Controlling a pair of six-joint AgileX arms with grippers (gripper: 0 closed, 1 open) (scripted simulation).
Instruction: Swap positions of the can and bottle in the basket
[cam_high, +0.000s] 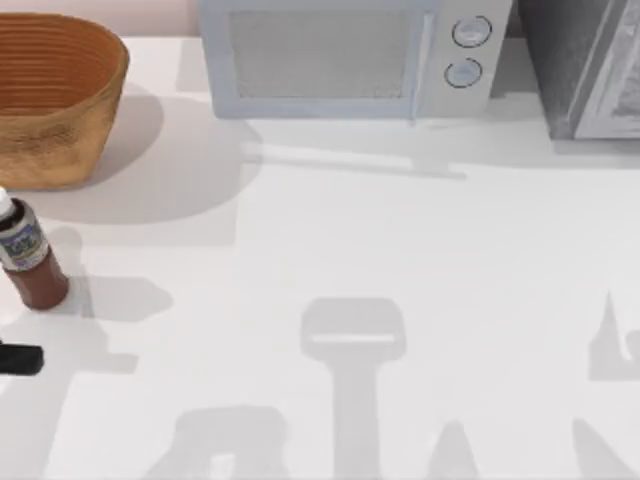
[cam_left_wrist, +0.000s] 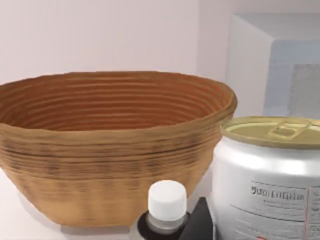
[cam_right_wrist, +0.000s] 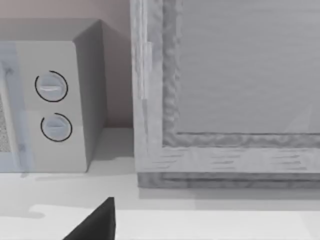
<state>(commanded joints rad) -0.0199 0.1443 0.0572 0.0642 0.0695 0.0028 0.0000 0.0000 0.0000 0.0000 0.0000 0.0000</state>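
Left end effector (cam_high: 18, 358) low at the tabletop's (cam_high: 400, 250) left edge, holding the can. Close against the wrist camera, the can (cam_left_wrist: 270, 180), upright, gold top and pull tab up. Just beyond, the white-capped bottle (cam_high: 28, 258) standing on the tabletop, near the wicker basket (cam_high: 50, 150) but outside it. Basket interior bare. Judged about halfway: both items apparently out, each yet to go back in the other's place. Right end effector (cam_right_wrist: 95, 225) parked facing the microwave (cam_high: 340, 60), grip impossible to tell.
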